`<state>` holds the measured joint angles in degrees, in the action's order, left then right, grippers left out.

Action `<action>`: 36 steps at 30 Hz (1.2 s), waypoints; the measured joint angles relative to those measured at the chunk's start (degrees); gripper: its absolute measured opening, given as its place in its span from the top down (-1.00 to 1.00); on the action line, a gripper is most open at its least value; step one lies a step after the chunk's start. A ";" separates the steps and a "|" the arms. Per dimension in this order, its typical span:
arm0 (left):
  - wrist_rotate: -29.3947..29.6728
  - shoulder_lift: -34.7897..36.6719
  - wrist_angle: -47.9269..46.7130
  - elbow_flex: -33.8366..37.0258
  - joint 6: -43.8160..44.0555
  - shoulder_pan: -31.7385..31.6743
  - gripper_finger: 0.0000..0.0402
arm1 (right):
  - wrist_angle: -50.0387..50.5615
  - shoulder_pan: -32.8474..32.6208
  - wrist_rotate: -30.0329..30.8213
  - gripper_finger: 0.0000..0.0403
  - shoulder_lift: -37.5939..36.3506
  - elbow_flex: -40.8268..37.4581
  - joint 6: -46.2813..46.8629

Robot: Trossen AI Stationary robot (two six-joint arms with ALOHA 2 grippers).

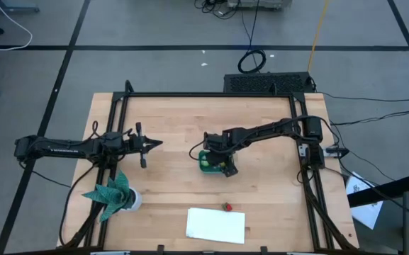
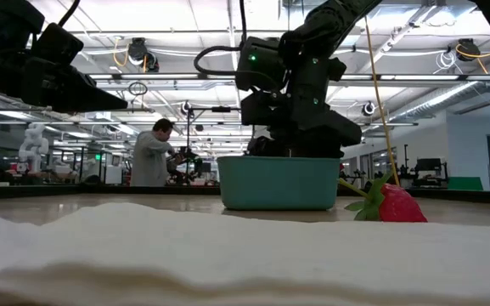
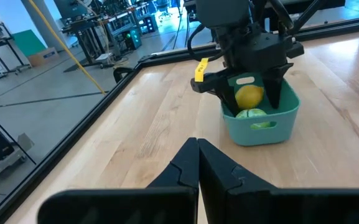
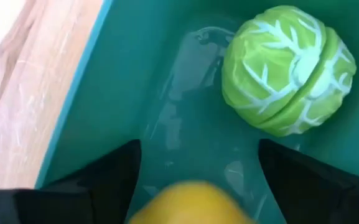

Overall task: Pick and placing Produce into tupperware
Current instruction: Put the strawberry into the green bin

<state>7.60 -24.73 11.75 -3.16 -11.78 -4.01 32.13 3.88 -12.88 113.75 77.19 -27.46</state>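
The teal tupperware (image 1: 203,163) stands on the wooden table near its middle. Inside it lies a green cabbage-like piece (image 4: 288,68), resting on the floor of the box. My right gripper (image 3: 252,102) reaches down into the tupperware from above, open, and a yellow lemon (image 3: 249,96) sits between its two fingers, beside the green piece (image 3: 252,114). A small red strawberry (image 1: 227,207) lies on the table nearer the front edge. My left gripper (image 1: 154,144) hovers shut over the table's left half, holding nothing. My right gripper has one finger (image 4: 111,177) on each side of the lemon (image 4: 188,202), pointing steeply down into the tupperware. Whether either finger touches the lemon, I cannot tell.
A flat white rectangle (image 1: 216,224) lies near the front edge, right beside the strawberry (image 2: 397,204). A teal leafy plant in a white pot (image 1: 113,193) stands at the front left. A black frame (image 1: 211,94) runs along the table's edges.
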 joint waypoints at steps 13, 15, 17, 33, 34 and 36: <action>0.00 0.00 0.00 0.02 0.23 0.00 1.00 | 1.02 -0.27 2.93 -0.62 -0.70 0.07 0.36; 0.00 -0.01 0.00 0.02 0.10 0.01 0.99 | 1.42 -0.25 4.04 -0.62 -1.57 0.04 0.55; 0.00 -0.02 0.00 0.02 0.10 0.00 1.00 | 1.67 -0.25 4.74 -0.62 -2.78 0.02 0.65; 0.00 0.00 0.09 0.02 0.10 0.02 0.99 | 3.33 -0.20 3.77 0.20 -6.80 0.04 -0.08; 0.00 0.00 0.07 0.02 0.10 0.00 0.99 | 3.33 -0.20 3.72 0.31 -6.80 0.04 -0.35; 0.00 0.00 0.09 0.02 0.10 0.02 1.00 | 3.31 -0.20 3.62 0.55 -6.80 0.04 -0.75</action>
<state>7.60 -24.73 11.83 -3.14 -11.68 -3.99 35.44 3.68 -9.27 106.96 77.23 -28.20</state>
